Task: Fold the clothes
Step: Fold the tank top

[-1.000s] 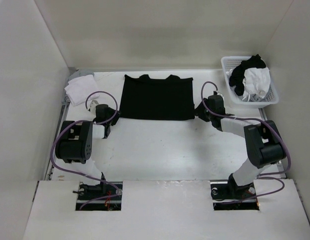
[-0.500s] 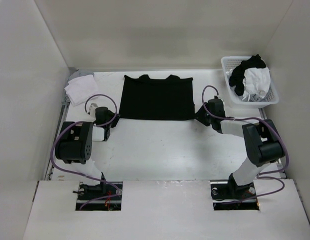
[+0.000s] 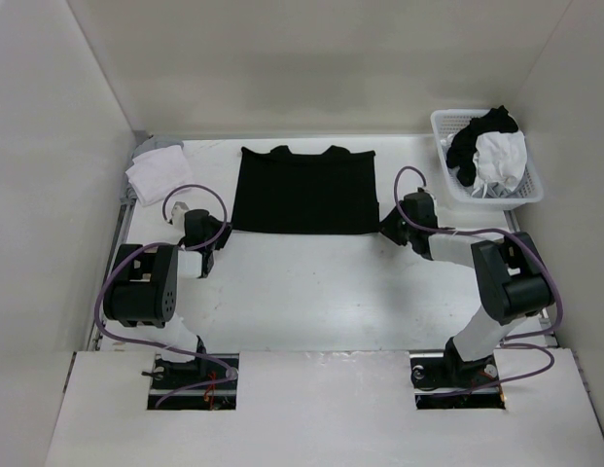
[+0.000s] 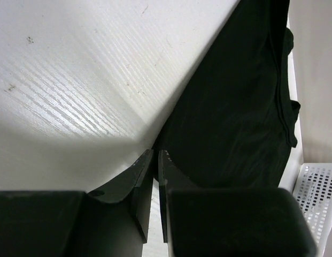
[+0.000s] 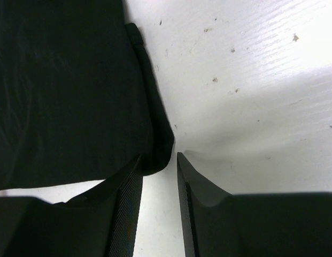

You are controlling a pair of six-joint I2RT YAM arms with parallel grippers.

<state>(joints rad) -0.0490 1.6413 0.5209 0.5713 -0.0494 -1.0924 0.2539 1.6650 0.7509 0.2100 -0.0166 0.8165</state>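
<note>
I work on a white table (image 3: 302, 292) with a faint wood grain and a few dark specks. Plain pale walls close it in: a back wall (image 3: 311, 68), a left wall (image 3: 49, 195) and a right wall (image 3: 579, 117). A white board (image 3: 321, 418) spans the near edge. A white basket (image 3: 440, 122) sits in the far right corner, and a cloth pile (image 3: 156, 175) in the far left. The light is soft, with some glare on the tabletop.

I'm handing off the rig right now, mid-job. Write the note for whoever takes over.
Left gripper: jaws nearly together, apparently pinching the tank top at its near-left corner.
Right gripper: open, straddling the near-right corner.
The tank top lies flat on the table, straps at the far side.
Done: laid flat. To do: finish the right grip, then all folds.
</note>
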